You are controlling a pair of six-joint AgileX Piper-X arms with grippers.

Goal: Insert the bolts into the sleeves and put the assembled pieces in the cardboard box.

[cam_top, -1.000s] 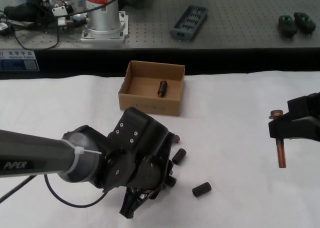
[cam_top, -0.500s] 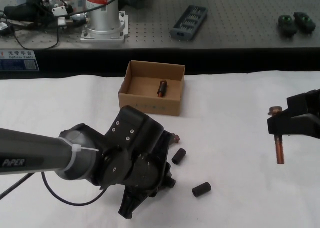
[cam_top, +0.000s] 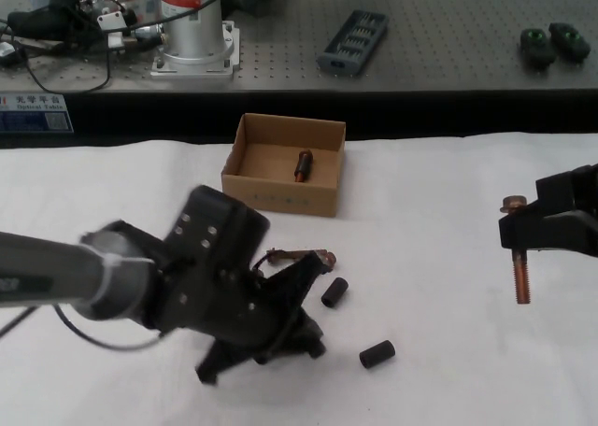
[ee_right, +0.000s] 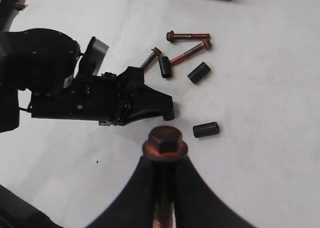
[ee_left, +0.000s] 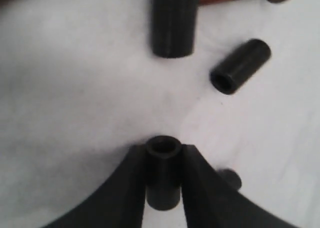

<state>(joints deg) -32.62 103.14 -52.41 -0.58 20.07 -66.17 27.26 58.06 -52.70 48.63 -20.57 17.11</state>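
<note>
The left gripper (ee_left: 163, 160) was clamped on a sleeve (ee_left: 163, 147), the right gripper (ee_right: 165, 174) on a bolt (ee_right: 165, 142). Insertion was in hand; next, bolt and bore probably needed aligning.

Bright, even light on the white cloth (cam_top: 448, 379); shadows faint and soft.

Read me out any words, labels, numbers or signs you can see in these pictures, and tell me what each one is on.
No text here can be quoted.
Blue label plate on the front edge of the far bench: light print, too small to read.
Cardboard box, front wall: a row of small dark marks, too small to read.
Left arm: a faint light marking on its tube, too blurred to read.
</note>
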